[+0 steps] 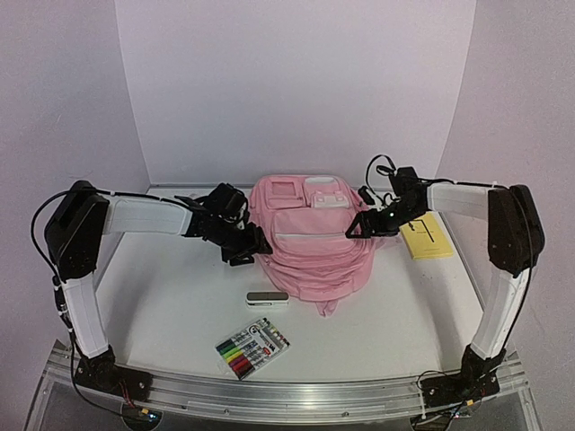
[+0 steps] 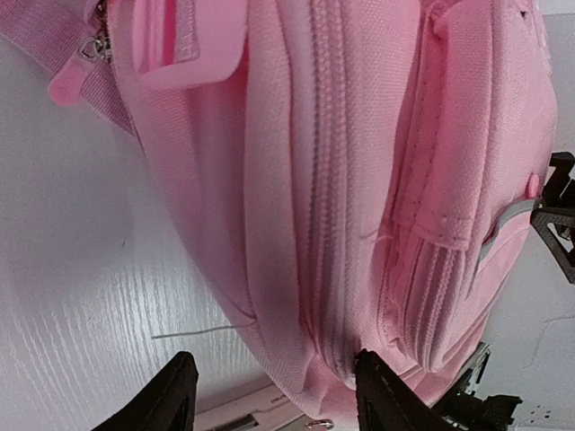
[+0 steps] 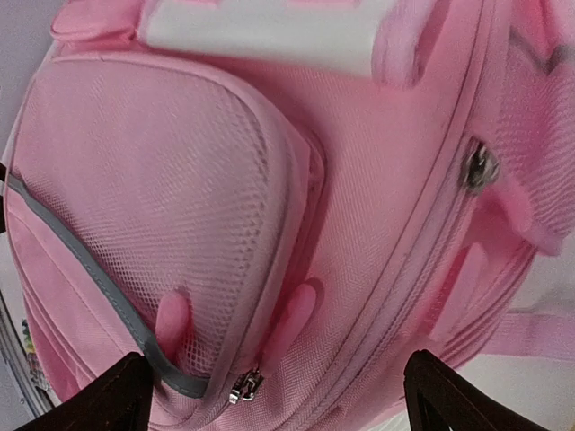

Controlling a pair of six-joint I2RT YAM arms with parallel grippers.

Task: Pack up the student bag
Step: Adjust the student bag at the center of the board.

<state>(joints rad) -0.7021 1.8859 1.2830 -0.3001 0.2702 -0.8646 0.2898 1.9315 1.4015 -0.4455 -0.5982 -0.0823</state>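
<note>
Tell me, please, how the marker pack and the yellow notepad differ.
The marker pack is multicoloured; the yellow notepad is nearly all one colour. The marker pack lies near the front of the table; the notepad lies farther back, right of the student bag. Both lie flat.

The bag [image 1: 310, 238] lies between the left fingers [image 1: 256, 244] and right fingers [image 1: 358, 232]. A case [image 1: 268, 299] and marker pack [image 1: 252, 348] lie before the left fingers; a pad [image 1: 429, 235] lies right of the right fingers.
</note>
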